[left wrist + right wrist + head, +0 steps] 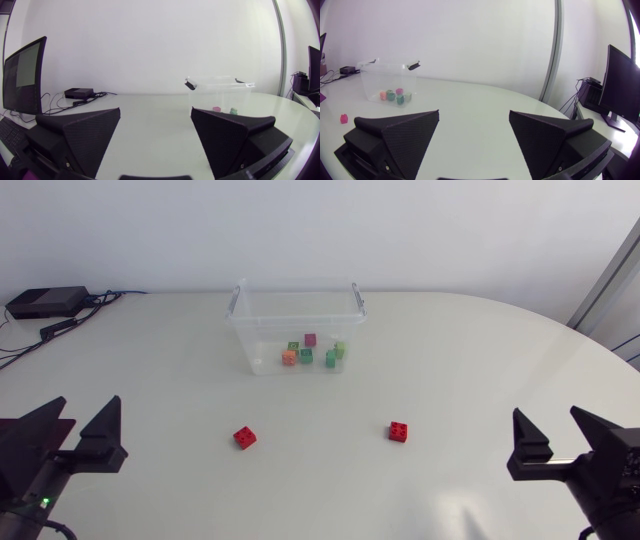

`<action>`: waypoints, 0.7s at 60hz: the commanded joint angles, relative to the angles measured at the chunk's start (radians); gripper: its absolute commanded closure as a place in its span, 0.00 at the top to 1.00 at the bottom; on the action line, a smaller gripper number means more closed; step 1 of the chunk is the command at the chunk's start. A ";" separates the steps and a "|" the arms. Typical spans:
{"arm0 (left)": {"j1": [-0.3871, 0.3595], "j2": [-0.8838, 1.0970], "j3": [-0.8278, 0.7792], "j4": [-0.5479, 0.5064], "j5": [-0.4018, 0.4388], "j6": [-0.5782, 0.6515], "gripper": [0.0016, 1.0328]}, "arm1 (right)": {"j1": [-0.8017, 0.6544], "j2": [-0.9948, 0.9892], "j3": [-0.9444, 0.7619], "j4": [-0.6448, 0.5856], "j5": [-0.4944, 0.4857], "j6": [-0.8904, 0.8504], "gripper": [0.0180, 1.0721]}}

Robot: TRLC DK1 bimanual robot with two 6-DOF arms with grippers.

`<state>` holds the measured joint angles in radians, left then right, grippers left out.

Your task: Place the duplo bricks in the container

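Two red bricks [245, 437] [398, 431] apparently studs-up | left end effector [88, 415], right end effector [547, 422] spread

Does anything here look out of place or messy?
Nothing is spilled or damaged. Only a red brick and a second red brick lie loose on the table, in front of the container that holds the other bricks.

You have a clear, open-topped container [262, 340] standing upright at the table's far middle, with several small bricks [306, 356] on its floor in orange, green and pink. Nearer you, well apart on the bare tabletop, sit two more: the left red brick [245, 437] and the right red brick [399, 431].
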<state>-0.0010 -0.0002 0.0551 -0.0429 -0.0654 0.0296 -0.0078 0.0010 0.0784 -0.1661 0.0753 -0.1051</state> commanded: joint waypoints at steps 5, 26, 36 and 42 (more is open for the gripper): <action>-0.014 0.054 0.143 -0.041 -0.005 -0.016 0.95 | 0.012 0.048 0.095 -0.015 -0.002 0.001 0.96; -0.102 0.586 0.469 -0.167 0.013 -0.053 0.91 | 0.025 0.459 0.350 -0.042 -0.016 0.002 0.96; -0.102 0.855 0.552 -0.204 0.078 -0.056 0.90 | 0.006 0.672 0.425 -0.087 -0.083 -0.011 0.96; -0.099 0.983 0.581 -0.210 0.127 -0.054 0.90 | -0.011 0.766 0.442 -0.093 -0.164 -0.030 0.96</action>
<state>-0.1013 0.8864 0.5915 -0.2409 0.0303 -0.0040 -0.0051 0.6987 0.4953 -0.2394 -0.0528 -0.1135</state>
